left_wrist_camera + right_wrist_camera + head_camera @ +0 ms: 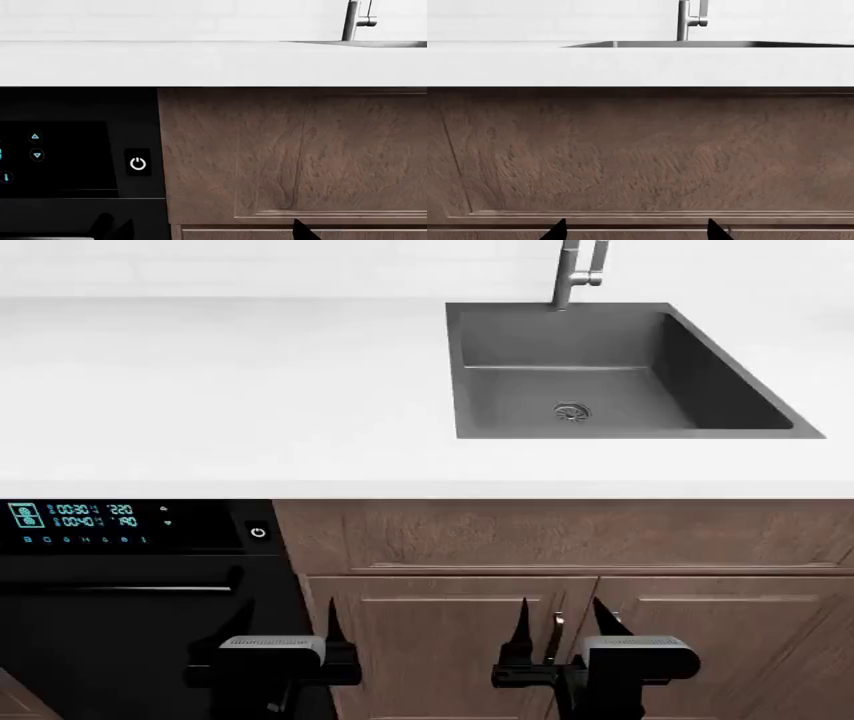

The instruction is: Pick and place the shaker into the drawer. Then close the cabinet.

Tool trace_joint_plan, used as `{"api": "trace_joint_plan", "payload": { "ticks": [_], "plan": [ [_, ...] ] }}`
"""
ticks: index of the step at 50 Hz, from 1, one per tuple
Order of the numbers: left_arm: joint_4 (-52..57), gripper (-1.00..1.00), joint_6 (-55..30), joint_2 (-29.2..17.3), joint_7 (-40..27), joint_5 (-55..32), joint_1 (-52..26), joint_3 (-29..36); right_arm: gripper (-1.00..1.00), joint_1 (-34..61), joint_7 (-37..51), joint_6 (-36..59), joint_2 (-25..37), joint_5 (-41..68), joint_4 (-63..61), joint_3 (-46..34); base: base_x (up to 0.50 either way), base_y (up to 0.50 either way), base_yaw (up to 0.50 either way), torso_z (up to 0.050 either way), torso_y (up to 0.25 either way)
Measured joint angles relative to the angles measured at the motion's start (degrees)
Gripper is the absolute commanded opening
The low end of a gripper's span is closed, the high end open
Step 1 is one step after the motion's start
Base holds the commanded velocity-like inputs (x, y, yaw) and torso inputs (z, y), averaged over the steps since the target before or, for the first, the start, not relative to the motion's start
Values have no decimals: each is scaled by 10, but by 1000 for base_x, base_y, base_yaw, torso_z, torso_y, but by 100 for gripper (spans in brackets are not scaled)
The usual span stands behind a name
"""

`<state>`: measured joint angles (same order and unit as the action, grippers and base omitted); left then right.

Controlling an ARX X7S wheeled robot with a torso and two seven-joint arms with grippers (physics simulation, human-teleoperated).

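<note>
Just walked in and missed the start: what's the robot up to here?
Nothing is being handled yet. Both arms hang low in front of the brown cabinet doors under the sink, the left gripper near the black oven, the right gripper at the doors. Both are open and empty. No shaker or open drawer shows in any view, and the white countertop is bare in view.

one sink (694, 380) with one faucet (577, 270) at the upper right of the frame, one white table (214, 390), one black oven (120, 610) at lower left, two panelled cabinet doors (441, 650), two grippers, left (287, 640) and right (567, 635).
</note>
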<state>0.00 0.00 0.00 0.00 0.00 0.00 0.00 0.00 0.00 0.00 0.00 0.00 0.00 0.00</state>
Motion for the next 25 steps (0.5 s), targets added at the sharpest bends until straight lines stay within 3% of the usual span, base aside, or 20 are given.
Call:
{"api": "trace_joint_plan", "payload": {
  "ticks": [2,25],
  "plan": [
    [-1,100,1,-1,-1,-1,0,2,100,0,2,-1,1,1,0,-2,0,10,0,0,0],
    [-21,100,23,-27,1,-31,-9,58,100,-16,35,-4,34,15,-14,-31,0,500,0,0,0]
  ]
}}
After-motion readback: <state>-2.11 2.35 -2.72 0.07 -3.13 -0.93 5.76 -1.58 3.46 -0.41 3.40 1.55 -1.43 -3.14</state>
